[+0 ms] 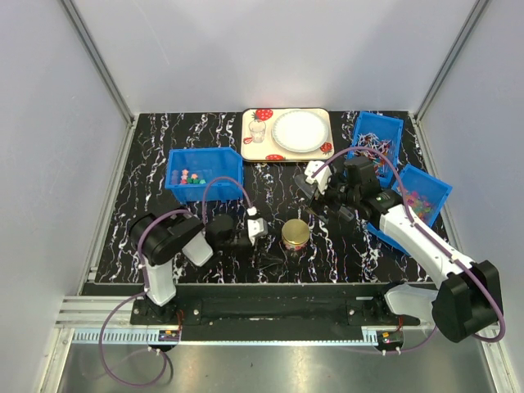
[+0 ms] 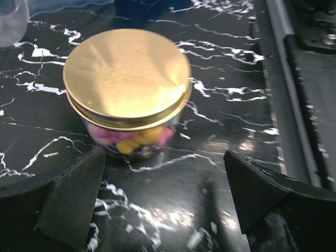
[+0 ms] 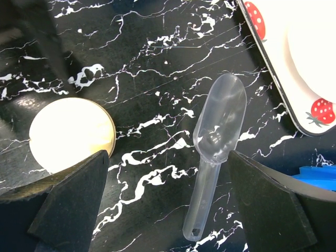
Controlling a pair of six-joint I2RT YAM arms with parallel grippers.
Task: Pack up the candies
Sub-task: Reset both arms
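Note:
A small glass jar with a gold lid (image 1: 295, 234) (image 2: 127, 76) stands on the black marbled table. Pink and yellow candies (image 2: 131, 136) show through its glass under the lid. More candies (image 1: 191, 175) lie in the left blue bin (image 1: 205, 187). My left gripper (image 1: 268, 230) (image 2: 165, 194) is open just short of the jar, nothing between its fingers. My right gripper (image 1: 309, 196) (image 3: 168, 199) hangs open over a clear plastic scoop (image 3: 218, 131) lying flat on the table, its handle close to the right finger. The gold lid (image 3: 71, 134) shows to the scoop's left.
A strawberry-print tray (image 1: 252, 150) (image 3: 273, 58) at the back carries a white plate (image 1: 300, 131) and a clear cup (image 1: 259, 129). Two more blue bins (image 1: 377, 135) (image 1: 422, 196) with other sweets stand at the right, behind my right arm.

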